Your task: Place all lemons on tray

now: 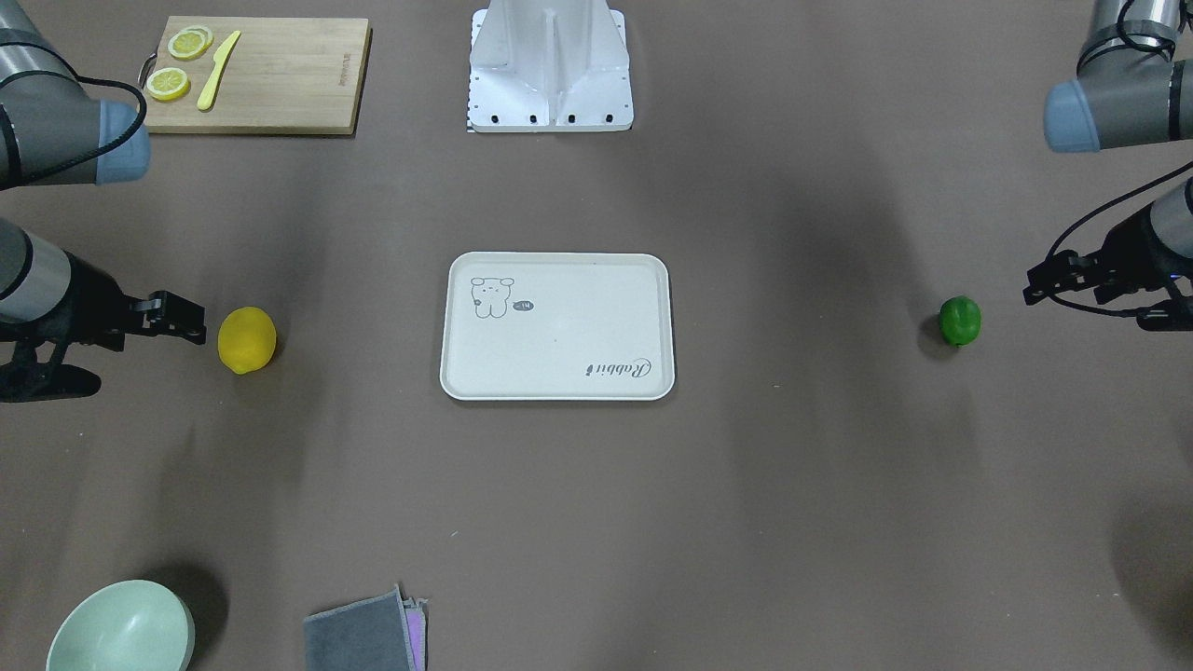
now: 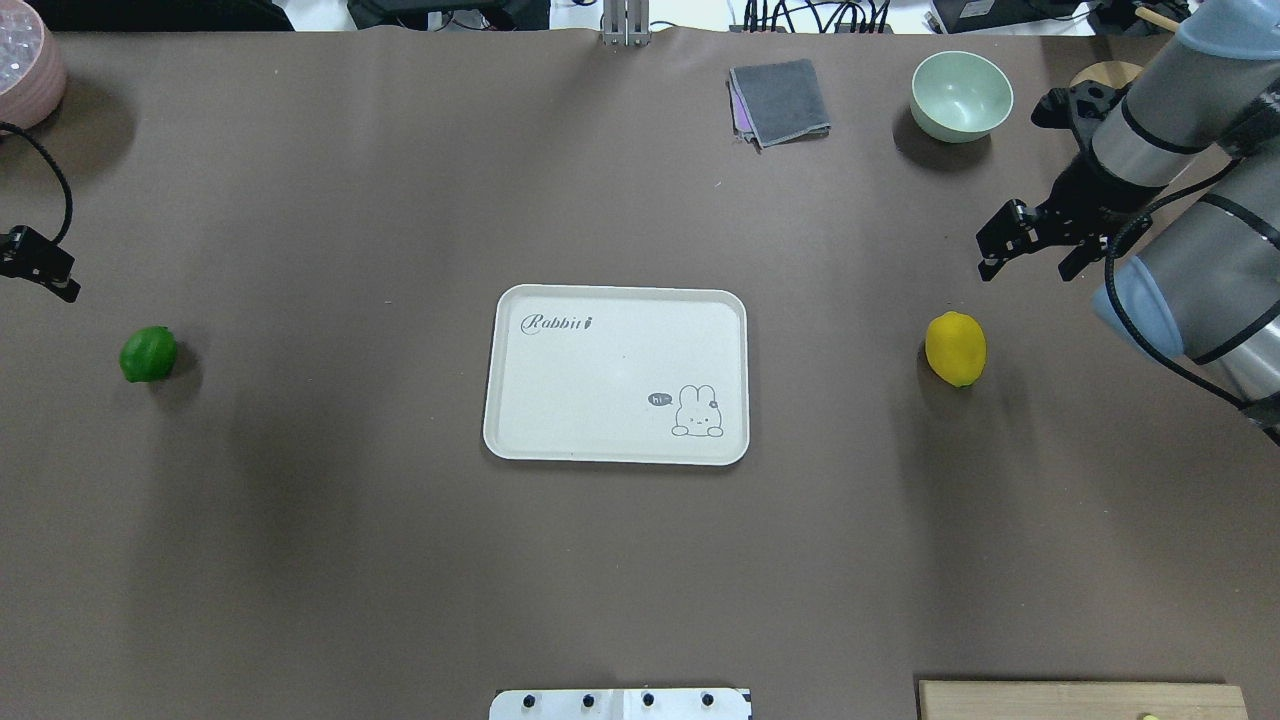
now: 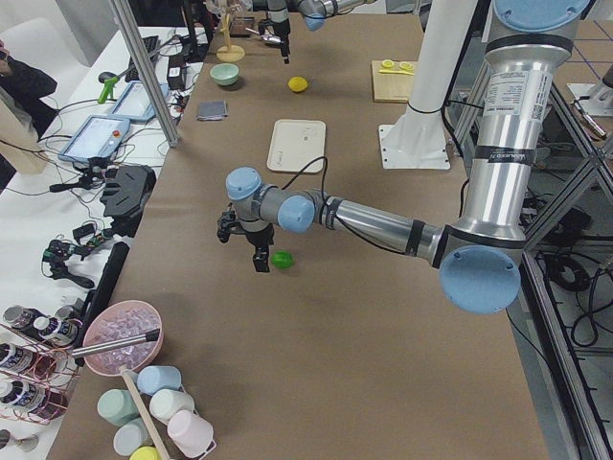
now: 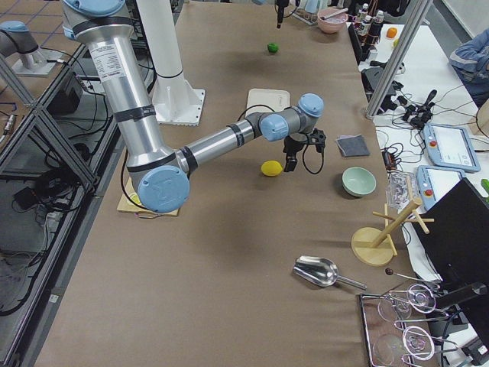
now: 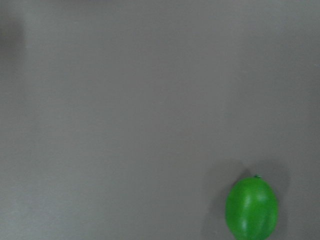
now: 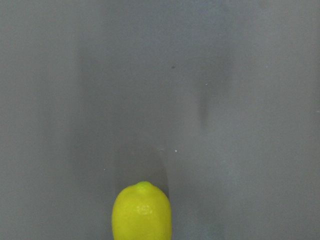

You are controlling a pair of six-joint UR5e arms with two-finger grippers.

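Note:
The yellow lemon (image 2: pixel 955 348) lies on the brown table right of the cream tray (image 2: pixel 616 300), which holds nothing. My right gripper (image 2: pixel 1030 262) hovers open just beyond it, apart from it; the lemon shows at the bottom edge of the right wrist view (image 6: pixel 142 212). The green lemon (image 2: pixel 148 353) lies left of the tray. My left gripper (image 1: pixel 1067 294) hovers open and empty to the lemon's outer side, apart from it; the lemon shows at the lower right of the left wrist view (image 5: pixel 251 207). No fingers show in either wrist view.
A wooden cutting board (image 1: pixel 280 93) with lemon slices (image 1: pixel 169 83) and a yellow knife (image 1: pixel 218 70) lies near the robot base (image 1: pixel 550 70). A pale green bowl (image 2: pixel 961 95) and a folded grey cloth (image 2: pixel 780 100) lie at the far edge. A pink bowl (image 2: pixel 25 70) stands at the far left corner.

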